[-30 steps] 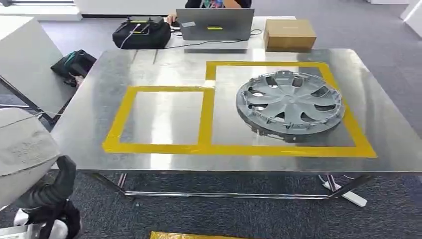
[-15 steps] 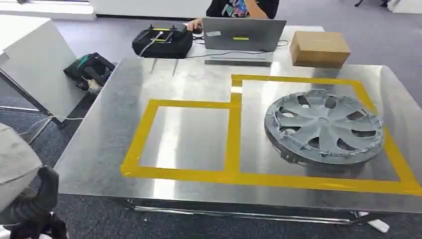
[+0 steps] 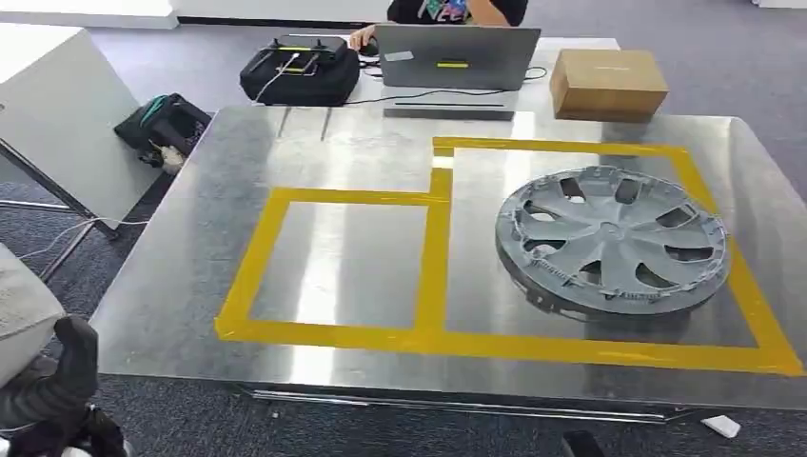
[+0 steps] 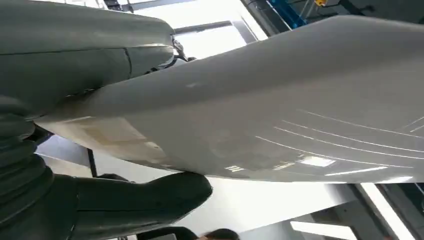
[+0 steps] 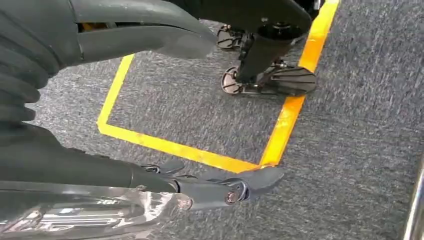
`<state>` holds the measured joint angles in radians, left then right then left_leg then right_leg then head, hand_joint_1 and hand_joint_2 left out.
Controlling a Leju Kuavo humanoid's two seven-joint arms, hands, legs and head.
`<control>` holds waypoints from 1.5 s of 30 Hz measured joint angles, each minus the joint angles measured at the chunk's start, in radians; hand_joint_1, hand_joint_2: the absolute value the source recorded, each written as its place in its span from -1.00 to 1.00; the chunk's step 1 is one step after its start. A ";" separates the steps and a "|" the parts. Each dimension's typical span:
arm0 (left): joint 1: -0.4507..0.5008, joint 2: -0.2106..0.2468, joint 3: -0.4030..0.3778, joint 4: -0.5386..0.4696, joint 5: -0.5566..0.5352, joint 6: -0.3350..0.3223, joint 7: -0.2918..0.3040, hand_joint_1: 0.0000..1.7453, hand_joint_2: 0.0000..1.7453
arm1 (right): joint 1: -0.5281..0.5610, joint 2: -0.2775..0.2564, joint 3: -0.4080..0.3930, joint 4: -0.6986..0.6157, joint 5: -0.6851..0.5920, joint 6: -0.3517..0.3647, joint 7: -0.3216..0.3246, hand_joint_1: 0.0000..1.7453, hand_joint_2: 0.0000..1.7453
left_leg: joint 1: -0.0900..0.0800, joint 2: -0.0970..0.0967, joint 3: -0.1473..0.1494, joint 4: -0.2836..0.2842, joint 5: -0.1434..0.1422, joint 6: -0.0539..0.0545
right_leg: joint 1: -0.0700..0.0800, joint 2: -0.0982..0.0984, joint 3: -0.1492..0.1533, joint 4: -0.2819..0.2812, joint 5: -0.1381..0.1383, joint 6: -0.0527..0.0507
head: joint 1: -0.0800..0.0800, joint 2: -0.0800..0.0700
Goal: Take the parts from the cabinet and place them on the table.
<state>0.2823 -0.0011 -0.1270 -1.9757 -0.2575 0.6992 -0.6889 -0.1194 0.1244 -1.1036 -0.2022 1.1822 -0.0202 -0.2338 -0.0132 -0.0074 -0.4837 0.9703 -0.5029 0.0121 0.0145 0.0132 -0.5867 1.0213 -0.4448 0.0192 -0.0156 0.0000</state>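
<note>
A grey wheel cover (image 3: 609,238) lies flat inside the right yellow-taped square on the steel table (image 3: 190,267). The left taped square (image 3: 338,262) holds nothing. At the near left corner, off the table, my left hand (image 3: 57,386) grips a large pale grey panel (image 3: 17,314). In the left wrist view that panel (image 4: 280,100) spans the picture, with the left hand (image 4: 50,190) clamping it, thumb on one face and fingers on the other. My right hand (image 5: 60,160) hangs over the carpet with its fingers (image 5: 225,185) stretched out and nothing in them.
Behind the table are a laptop (image 3: 457,55) with a person (image 3: 457,9) at it, a cardboard box (image 3: 607,84) and a black bag (image 3: 300,71). A white table (image 3: 57,114) stands at the left. Yellow floor tape (image 5: 290,110) and a wheeled base (image 5: 265,75) lie below my right hand.
The camera has moved: the table has shifted right and looms larger in the picture. My left hand with the panel now sits lower at the left edge.
</note>
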 joint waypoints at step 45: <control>-0.360 0.108 -0.110 0.621 -0.263 -0.372 0.286 1.00 1.00 | 0.019 0.005 0.027 0.003 0.026 0.034 0.052 -1.00 1.00 | 0.025 0.006 -0.165 0.237 -0.028 -0.032 | -0.032 0.006 -0.025 0.016 0.006 -0.001 | -0.005 0.000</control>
<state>-0.0777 0.1072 -0.2373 -1.3542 -0.5208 0.3270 -0.4032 -0.1001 0.1293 -1.0765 -0.1995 1.2077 0.0141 -0.1823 0.0117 -0.0012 -0.6485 1.2071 -0.5308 -0.0202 -0.0175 0.0191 -0.6121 1.0375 -0.4387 0.0180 -0.0202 0.0000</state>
